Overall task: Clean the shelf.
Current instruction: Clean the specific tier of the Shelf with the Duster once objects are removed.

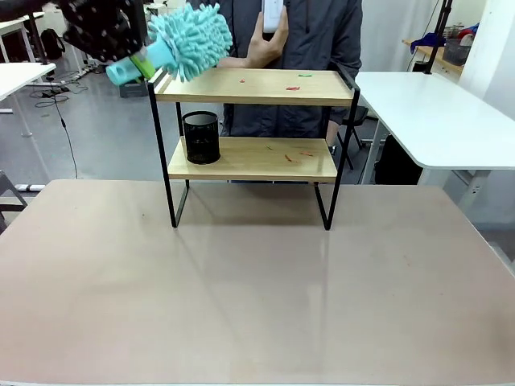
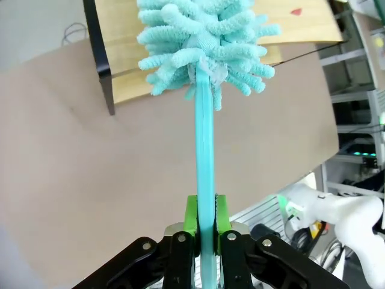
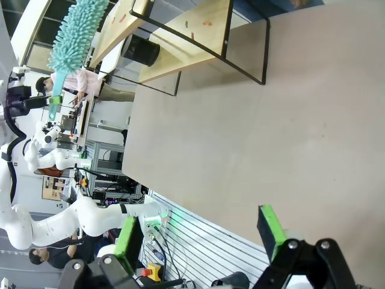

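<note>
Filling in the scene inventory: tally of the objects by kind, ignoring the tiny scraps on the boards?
1 two-tier light-wood shelf with black metal frame
1 black mesh cylindrical cup, on the lower board
1 teal fluffy microfibre duster, clamped in the left gripper
Total: 3

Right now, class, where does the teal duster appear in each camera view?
Front: duster upper left, by the shelf's left end.
Left wrist: duster centre, clamped in the left hand.
Right wrist: duster upper left, far off.
Shared landmark: the shelf's top board.
</note>
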`<state>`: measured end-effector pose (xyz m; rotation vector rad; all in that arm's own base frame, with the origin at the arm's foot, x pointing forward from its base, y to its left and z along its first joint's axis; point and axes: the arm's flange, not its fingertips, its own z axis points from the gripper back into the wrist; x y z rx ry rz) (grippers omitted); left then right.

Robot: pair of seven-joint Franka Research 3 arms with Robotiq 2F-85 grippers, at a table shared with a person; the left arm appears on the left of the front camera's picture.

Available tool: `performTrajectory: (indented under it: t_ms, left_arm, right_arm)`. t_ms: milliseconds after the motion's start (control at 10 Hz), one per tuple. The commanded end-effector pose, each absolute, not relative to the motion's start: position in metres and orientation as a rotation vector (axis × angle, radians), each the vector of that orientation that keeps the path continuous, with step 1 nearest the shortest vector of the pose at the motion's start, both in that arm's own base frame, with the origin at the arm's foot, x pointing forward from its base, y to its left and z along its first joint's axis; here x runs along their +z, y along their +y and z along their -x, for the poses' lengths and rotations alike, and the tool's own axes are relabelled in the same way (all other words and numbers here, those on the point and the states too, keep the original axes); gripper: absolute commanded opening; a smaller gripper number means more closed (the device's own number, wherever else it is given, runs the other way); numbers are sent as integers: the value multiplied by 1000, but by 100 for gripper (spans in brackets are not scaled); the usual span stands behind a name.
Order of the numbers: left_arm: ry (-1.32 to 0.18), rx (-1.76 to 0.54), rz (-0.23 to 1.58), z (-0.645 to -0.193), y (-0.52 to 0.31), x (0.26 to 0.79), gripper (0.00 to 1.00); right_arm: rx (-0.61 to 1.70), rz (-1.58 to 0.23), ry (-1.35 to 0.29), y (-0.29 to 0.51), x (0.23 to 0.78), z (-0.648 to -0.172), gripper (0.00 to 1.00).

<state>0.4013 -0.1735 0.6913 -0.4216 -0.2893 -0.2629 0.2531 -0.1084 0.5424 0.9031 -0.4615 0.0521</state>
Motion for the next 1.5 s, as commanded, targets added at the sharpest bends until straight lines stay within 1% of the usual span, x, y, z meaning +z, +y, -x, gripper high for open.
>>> performTrajectory:
  t_ms: [0,400,500,1000,1400]
  left_arm:
    - [-249,-236,390,-414,-181,694,13]
    - [-236,-289,392,-438,-214,686,13]
    - [-210,-320,399,-442,-226,684,13]
    - [-165,-440,398,-453,-274,678,13]
    - [-142,-498,400,-455,-292,682,13]
  right_arm:
    - [75,-921,-482,-108,544,-255,100]
    - [75,-921,-482,-108,544,-255,100]
    - [75,-921,-482,-108,544,-255,100]
    - [75,-921,-482,-108,544,-255,100]
    - [75,-921,-482,-108,544,-255,100]
